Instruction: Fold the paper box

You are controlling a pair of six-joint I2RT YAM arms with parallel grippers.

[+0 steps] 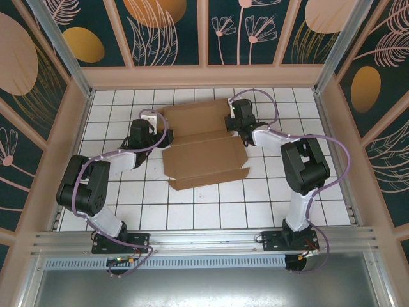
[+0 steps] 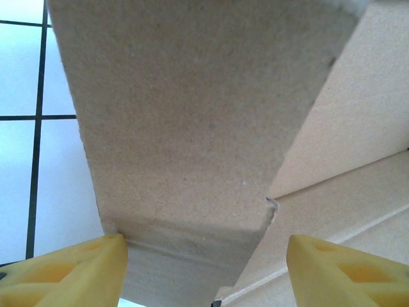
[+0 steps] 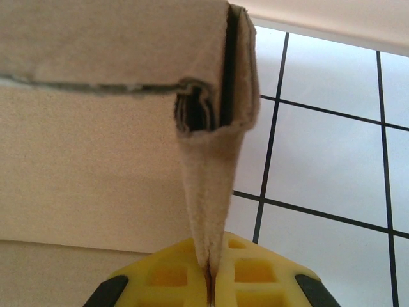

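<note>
The paper box (image 1: 201, 150) is a plain brown die-cut cardboard sheet lying mostly flat on the white tiled floor, its back panel partly raised. At the box's left edge sits my left gripper (image 1: 156, 131); in the left wrist view it (image 2: 208, 268) stands open, its yellow fingers (image 2: 77, 272) wide apart either side of a cardboard flap (image 2: 192, 121) that rises in front of the camera. My right gripper (image 1: 235, 125) is at the box's right back corner. In the right wrist view it (image 3: 211, 281) is shut on a folded side flap (image 3: 211, 185) that stands upright.
Beige walls (image 1: 204, 75) with dark floral panels enclose the tiled floor on three sides. An aluminium rail (image 1: 204, 240) runs along the near edge, carrying both arm bases. Bare tiles (image 1: 211, 211) lie in front of the box.
</note>
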